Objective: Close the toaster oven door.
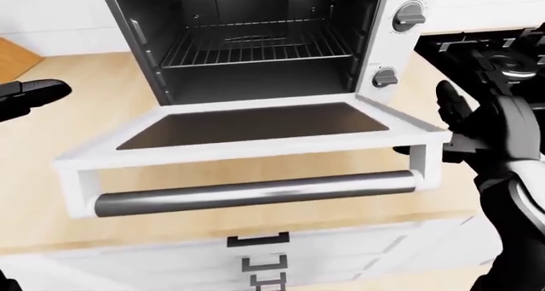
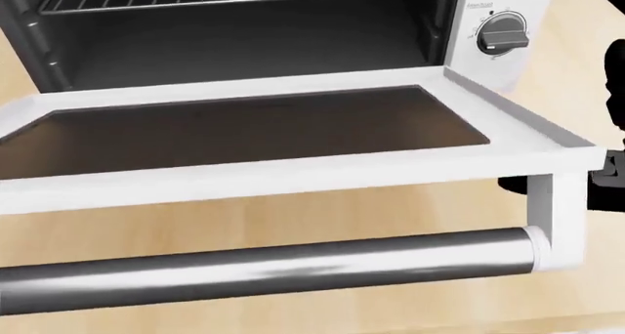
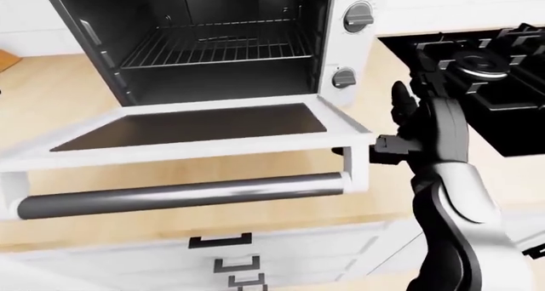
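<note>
- Right hand point(image 3: 409, 128) up at the door's right end, fingers spread, nothing gripped; palm faces toward the door.
- Lower fingers point(image 3: 388, 144) touch or nearly touch the white bracket at the door's right corner — can't tell which.
- Door point(image 1: 247, 128) just left of that hand, dropped fully open, lying abt level, dark glass panel facing up, white frame round it.
- Handle point(image 1: 255, 192), a steel bar, runs along the door's near edge, below and left of the hand, held by white brackets at both ends.
- Oven point(image 1: 255, 42) up and left of the hand: black cavity open, wire rack point(image 1: 251, 45) inside.
- 2 knobs point(image 3: 358, 15) on the white side panel, just above the hand, one over the other.
- Stove point(image 3: 485, 74), black w/ burner grates, right of the hand.
- Left hand point(image 1: 30, 94) well apart, at left edge of left-eye view, only partly in shot; open or closed — can't tell.
- Counter point(image 1: 85, 119) light wood, under everything; white drawers point(image 1: 255, 259) w/ dark pulls below.
</note>
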